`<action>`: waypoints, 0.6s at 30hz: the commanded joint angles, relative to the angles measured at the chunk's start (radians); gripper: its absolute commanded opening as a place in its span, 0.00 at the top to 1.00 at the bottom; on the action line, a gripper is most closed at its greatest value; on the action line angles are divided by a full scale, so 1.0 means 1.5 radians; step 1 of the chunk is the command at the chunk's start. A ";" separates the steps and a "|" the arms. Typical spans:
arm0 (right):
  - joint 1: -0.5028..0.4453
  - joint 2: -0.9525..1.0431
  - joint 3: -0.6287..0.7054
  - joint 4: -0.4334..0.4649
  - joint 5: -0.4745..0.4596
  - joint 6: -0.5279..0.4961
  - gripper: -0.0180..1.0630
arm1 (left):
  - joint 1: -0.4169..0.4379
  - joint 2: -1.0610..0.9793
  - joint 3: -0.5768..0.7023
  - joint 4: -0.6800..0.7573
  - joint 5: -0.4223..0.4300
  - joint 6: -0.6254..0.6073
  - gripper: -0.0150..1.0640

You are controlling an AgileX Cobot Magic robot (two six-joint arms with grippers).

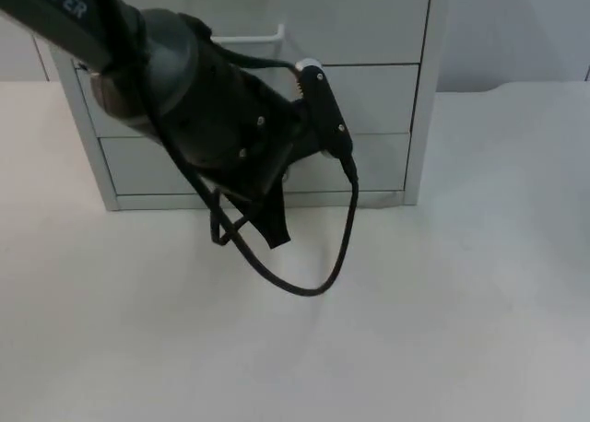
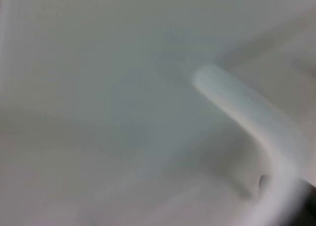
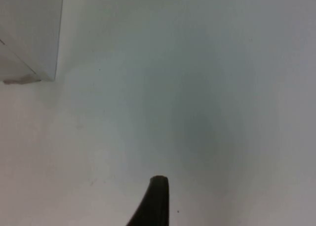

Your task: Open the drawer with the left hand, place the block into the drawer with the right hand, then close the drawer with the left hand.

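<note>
A light grey drawer cabinet (image 1: 387, 90) stands at the back of the table, its three drawer fronts flush with the frame. My left gripper (image 1: 277, 199) hangs low in front of the bottom drawer (image 1: 373, 160), and the arm hides that drawer's handle. In the left wrist view a white bar handle (image 2: 237, 112) stands out from the drawer front, very close and blurred. The top drawer's white handle (image 1: 251, 39) shows above the arm. My right gripper (image 3: 156, 199) hovers over bare table off the cabinet's right side, near its corner (image 3: 34, 48).
White table top (image 1: 442, 311) spreads in front of and to the right of the cabinet. The grey partition wall (image 1: 516, 26) rises behind it. A loop of black cable hangs from the left arm down to the table.
</note>
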 commanded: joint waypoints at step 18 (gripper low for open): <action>-0.005 -0.004 0.001 -0.005 -0.008 -0.020 0.24 | -0.171 -0.204 0.104 -0.447 -0.008 0.294 0.99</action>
